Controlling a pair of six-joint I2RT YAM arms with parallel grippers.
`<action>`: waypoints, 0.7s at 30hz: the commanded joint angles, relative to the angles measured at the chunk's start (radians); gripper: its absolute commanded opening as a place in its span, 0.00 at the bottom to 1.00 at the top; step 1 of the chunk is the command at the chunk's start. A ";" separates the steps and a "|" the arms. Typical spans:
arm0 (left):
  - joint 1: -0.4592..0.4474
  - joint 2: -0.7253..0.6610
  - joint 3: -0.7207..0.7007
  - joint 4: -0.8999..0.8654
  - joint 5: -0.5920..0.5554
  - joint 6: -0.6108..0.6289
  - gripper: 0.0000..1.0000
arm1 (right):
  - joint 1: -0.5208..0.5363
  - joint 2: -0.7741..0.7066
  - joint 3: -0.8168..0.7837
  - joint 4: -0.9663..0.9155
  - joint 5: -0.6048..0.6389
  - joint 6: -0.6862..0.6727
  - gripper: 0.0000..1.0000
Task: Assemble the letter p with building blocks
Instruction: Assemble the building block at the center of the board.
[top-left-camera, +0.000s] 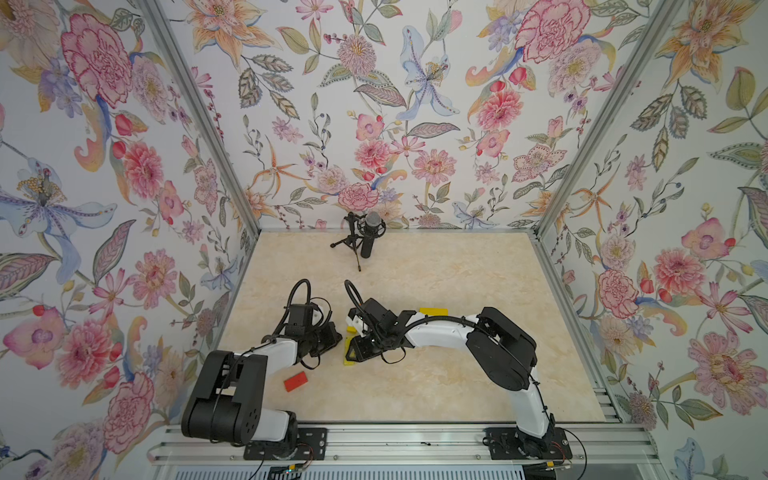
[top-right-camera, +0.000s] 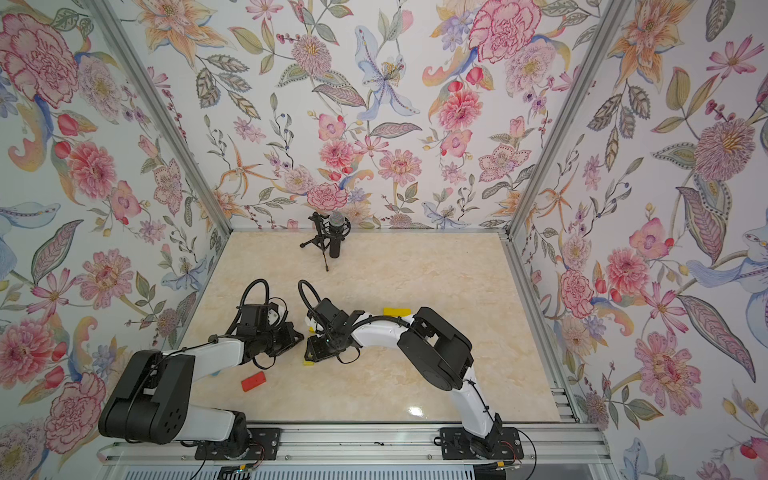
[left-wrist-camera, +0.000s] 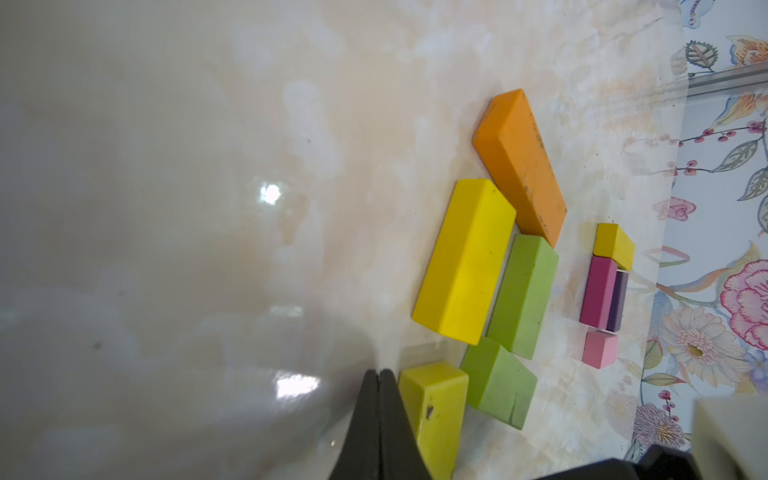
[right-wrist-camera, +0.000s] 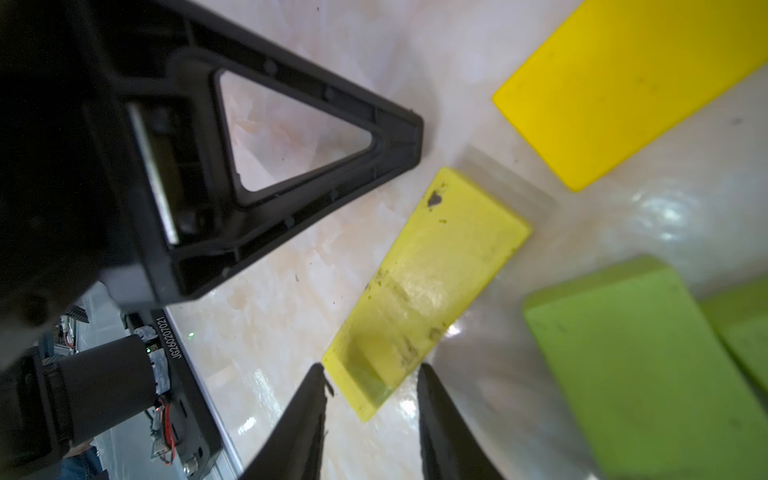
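The building blocks lie in a cluster under both arms. The left wrist view shows an orange bar (left-wrist-camera: 519, 166), a long yellow bar (left-wrist-camera: 465, 257), two lime green blocks (left-wrist-camera: 523, 295) (left-wrist-camera: 498, 382), and small yellow (left-wrist-camera: 613, 245), magenta (left-wrist-camera: 598, 291), purple (left-wrist-camera: 619, 301) and pink (left-wrist-camera: 600, 349) pieces. A yellow-green bar (right-wrist-camera: 436, 282) lies flat. My right gripper (right-wrist-camera: 370, 374) is open astride its near end, with thin gaps at both fingers. My left gripper (left-wrist-camera: 379, 372) is shut and empty, its tips right beside that bar (left-wrist-camera: 434, 411).
A red block (top-left-camera: 296, 381) lies alone near my left arm. Another yellow block (top-left-camera: 433, 311) shows behind the right forearm. A microphone on a tripod (top-left-camera: 365, 239) stands at the back of the table. An aluminium rail (top-left-camera: 374, 436) runs along the front edge.
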 joint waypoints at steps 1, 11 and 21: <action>0.010 -0.050 0.018 -0.120 -0.087 0.075 0.00 | -0.006 -0.018 -0.022 0.016 0.002 0.013 0.37; 0.010 -0.142 -0.064 -0.114 -0.003 0.068 0.00 | 0.005 0.030 0.018 0.023 -0.042 0.018 0.37; 0.010 -0.079 -0.077 -0.066 0.015 0.071 0.00 | -0.008 0.044 0.041 0.024 -0.045 0.019 0.37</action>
